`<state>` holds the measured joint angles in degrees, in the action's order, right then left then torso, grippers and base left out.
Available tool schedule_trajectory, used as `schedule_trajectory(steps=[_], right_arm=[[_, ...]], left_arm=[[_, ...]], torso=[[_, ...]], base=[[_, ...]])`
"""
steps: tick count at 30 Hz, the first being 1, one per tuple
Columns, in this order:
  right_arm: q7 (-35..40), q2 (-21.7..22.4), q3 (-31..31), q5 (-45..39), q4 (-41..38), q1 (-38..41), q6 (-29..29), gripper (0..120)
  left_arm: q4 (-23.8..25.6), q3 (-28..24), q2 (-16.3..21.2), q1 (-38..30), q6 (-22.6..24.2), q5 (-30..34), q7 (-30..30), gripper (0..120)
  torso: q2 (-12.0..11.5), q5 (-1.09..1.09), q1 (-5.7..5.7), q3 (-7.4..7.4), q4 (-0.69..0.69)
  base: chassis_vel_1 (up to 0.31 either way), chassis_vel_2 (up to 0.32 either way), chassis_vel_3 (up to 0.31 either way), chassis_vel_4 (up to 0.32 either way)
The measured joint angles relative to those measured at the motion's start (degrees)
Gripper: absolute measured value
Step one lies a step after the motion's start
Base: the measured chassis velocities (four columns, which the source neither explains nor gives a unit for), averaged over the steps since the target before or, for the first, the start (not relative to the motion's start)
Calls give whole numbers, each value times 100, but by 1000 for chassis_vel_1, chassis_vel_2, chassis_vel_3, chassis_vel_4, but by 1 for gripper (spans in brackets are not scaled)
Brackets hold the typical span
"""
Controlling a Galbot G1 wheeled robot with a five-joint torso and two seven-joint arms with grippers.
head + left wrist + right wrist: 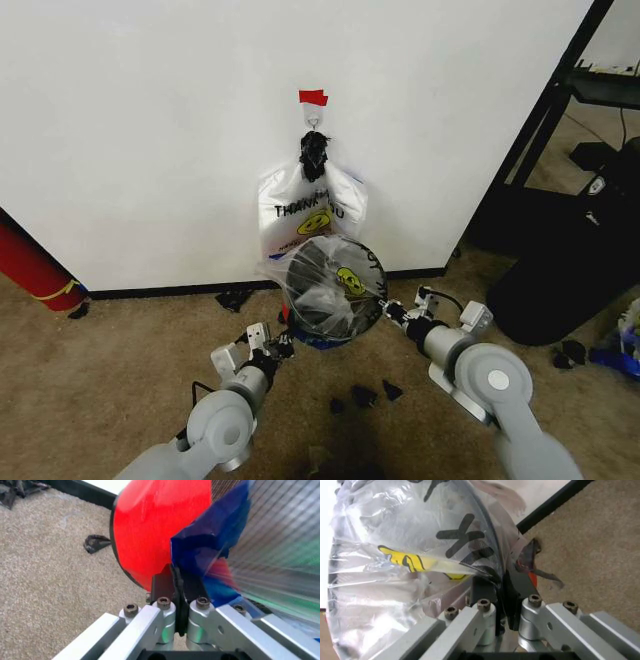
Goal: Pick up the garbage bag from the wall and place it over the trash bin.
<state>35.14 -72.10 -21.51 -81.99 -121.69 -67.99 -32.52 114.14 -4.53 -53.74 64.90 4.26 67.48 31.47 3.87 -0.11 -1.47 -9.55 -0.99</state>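
Note:
The garbage bag, translucent with a yellow smiley, is stretched across the mouth of the black mesh trash bin, which stands on the carpet against the white wall. My left gripper is shut on the bag's blue patch beside the bin's red base; its fingers pinch the plastic. On the bin's other side my right gripper is shut on the bag's edge at the rim. In the wrist views the left gripper and right gripper show closed jaws.
A "THANK YOU" bag hangs under a black knot from the hook, below red tape. A red cylinder leans at the left. A large black bulk sits at the right. Black scraps lie on the carpet.

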Motion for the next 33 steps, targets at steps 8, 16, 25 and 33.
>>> schedule_trajectory(steps=[8, 16, 25, 33], right_arm=[[-1, -17, 20, 4, 51, 55, 19, 1], [-40, -19, -73, 63, 251, 126, 122, 1], [-154, -61, 41, 414, 286, 112, 206, 1], [-251, -102, 273, 953, 284, 56, 329, 1]], left_arm=[[31, -3, -30, 90, 129, -132, -31, 0], [303, 101, 272, 294, 366, -712, -22, 30], [945, 371, 457, 502, 245, -1031, 315, 64], [1993, 536, 884, 337, 852, -967, 731, 51]], torso=[[0, -1, 0, 0, -1], [0, 1, 0, 0, -1], [0, 0, 0, 0, 0], [0, 1, 0, 0, -1]], base=[[0, 0, 0, 0], [0, 0, 0, 0], [0, 0, 0, 0], [0, 0, 0, 0]])
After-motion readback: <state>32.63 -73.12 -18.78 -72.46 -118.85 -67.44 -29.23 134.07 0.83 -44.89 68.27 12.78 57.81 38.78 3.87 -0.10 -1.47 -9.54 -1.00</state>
